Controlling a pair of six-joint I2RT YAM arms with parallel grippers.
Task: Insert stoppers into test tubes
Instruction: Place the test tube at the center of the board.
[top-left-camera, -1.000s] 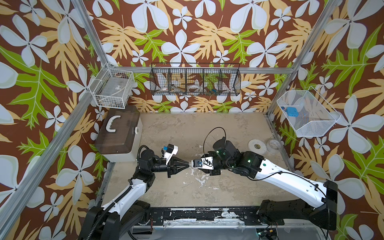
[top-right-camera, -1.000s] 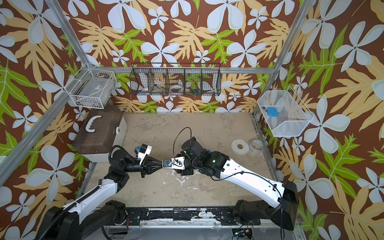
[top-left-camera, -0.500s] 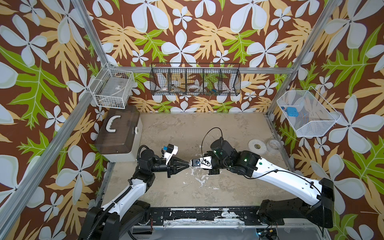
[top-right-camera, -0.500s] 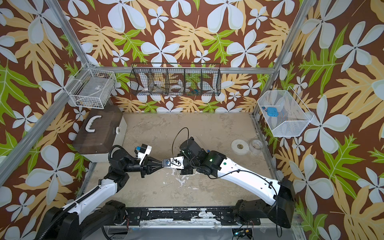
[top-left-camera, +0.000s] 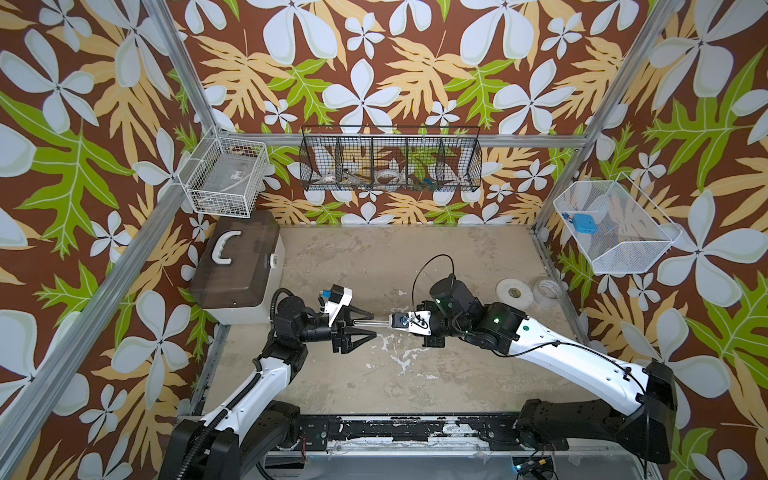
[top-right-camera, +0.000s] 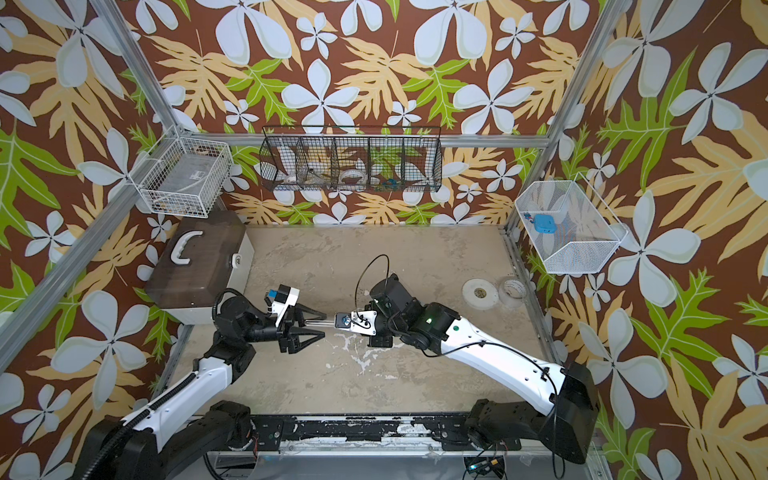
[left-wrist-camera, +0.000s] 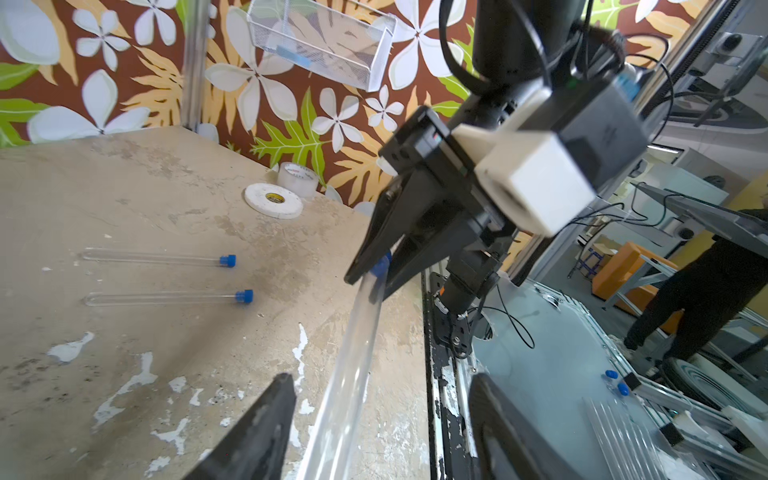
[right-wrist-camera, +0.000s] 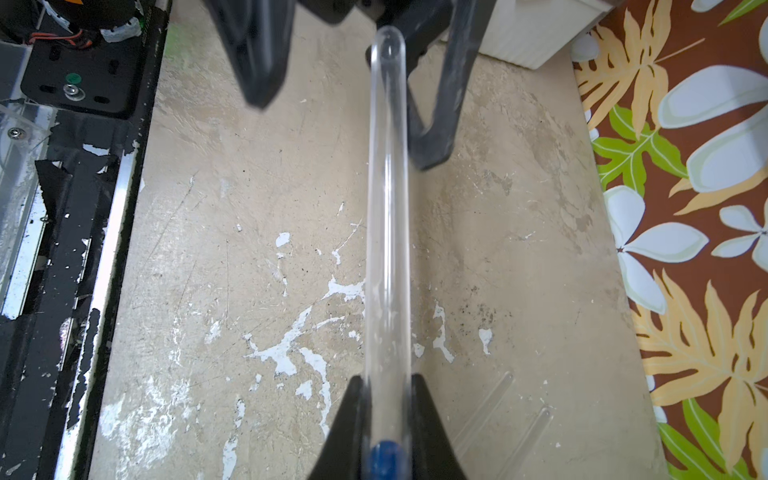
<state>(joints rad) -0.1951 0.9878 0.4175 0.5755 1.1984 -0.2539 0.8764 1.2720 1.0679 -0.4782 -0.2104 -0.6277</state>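
Observation:
A clear test tube (right-wrist-camera: 386, 208) hangs level above the table between the two arms. My right gripper (right-wrist-camera: 386, 382) is shut on its end, where a blue stopper (right-wrist-camera: 384, 455) sits in the mouth. The tube's rounded end lies between the jaws of my left gripper (left-wrist-camera: 380, 382), which are open and clear of the glass. In both top views the left gripper (top-left-camera: 371, 325) (top-right-camera: 323, 325) faces the right gripper (top-left-camera: 388, 323). Two more test tubes (left-wrist-camera: 153, 258) (left-wrist-camera: 166, 297) lie on the table, each with a blue stopper (left-wrist-camera: 227, 260) (left-wrist-camera: 244, 296) in it.
Two white tape rolls (top-left-camera: 515, 293) (top-left-camera: 546, 289) lie at the table's right edge. A brown-lidded box (top-left-camera: 237, 266) stands at the back left. Wire baskets (top-left-camera: 390, 160) (top-left-camera: 224, 176) hang on the walls, and a white mesh one (top-left-camera: 615, 228) holds a flat blue square.
My left gripper has opened and let go of the tube. My right gripper has closed further onto the tube's stoppered end and now carries it alone.

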